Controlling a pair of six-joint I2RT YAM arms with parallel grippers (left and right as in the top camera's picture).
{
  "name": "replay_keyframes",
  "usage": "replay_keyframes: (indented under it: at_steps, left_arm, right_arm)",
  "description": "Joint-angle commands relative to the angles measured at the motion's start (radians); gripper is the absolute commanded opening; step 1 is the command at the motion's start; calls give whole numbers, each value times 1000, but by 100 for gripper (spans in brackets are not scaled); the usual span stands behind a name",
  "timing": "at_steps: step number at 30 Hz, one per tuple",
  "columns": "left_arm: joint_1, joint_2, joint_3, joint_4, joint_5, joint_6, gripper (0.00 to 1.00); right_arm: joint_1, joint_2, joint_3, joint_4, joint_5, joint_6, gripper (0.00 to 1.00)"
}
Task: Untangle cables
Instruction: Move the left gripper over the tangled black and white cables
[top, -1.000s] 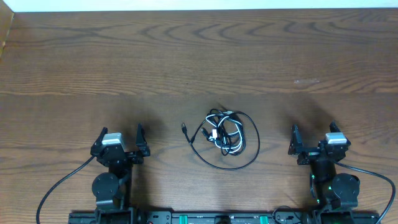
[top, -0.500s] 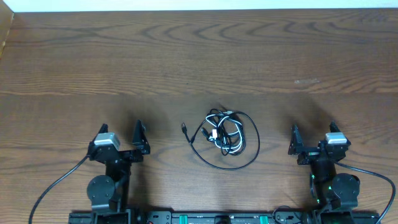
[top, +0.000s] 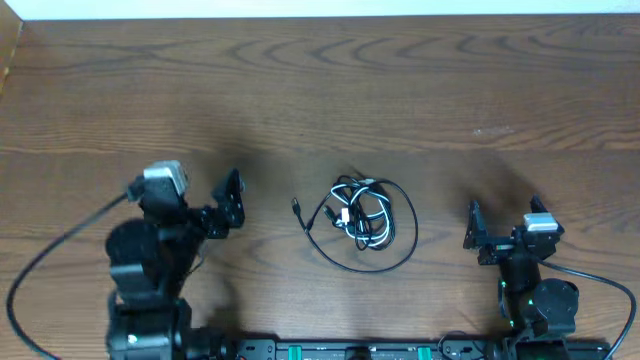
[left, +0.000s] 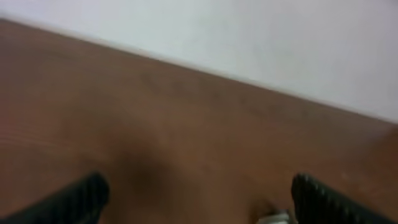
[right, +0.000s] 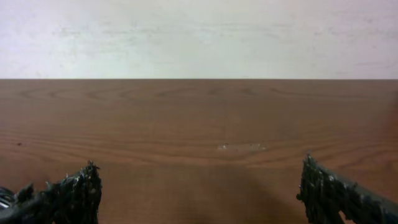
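The cables (top: 360, 222) lie in one tangled heap at the middle of the table, a black cord looping wide around a white cord (top: 374, 230). A black plug end (top: 297, 207) sticks out to the left. My left gripper (top: 195, 200) is raised left of the heap, open and holding nothing; in the left wrist view (left: 199, 205) its fingers stand far apart over blurred wood. My right gripper (top: 505, 218) rests open to the right of the heap, also holding nothing (right: 202, 199). The cables do not show clearly in either wrist view.
Thick black arm cables (top: 55, 260) (top: 600, 285) trail along the near edge. A pale scuff (top: 495, 130) (right: 239, 147) marks the wood at the far right. A white wall (right: 199, 37) stands behind the table. A small pale blur (left: 277, 218) sits by the left gripper's right finger.
My left arm has lifted and moved forward, and its gripper is turned. The right arm and the cables have not moved.
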Motion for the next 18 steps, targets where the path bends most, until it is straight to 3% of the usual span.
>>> replay_keyframes:
  at_steps: [1, 5, 7, 11, 18]
  left_arm:
    - [4, 77, 147, -92, 125, -15, 94]
    - [4, 116, 188, -92, 345, -15, 94]
    - [4, 120, 188, -166, 443, -19, 94]
    - [4, 127, 187, -272, 455, -29, 94]
    - [3, 128, 188, -278, 424, -126, 94]
  right_arm:
    - [-7, -5, -2, -5, 1, 9, 99]
    - [-7, -5, -2, -5, 1, 9, 99]
    - [-7, -5, -2, -5, 1, 9, 99]
    - [-7, -5, -2, -5, 1, 9, 99]
    - [-7, -5, -2, -5, 1, 9, 99]
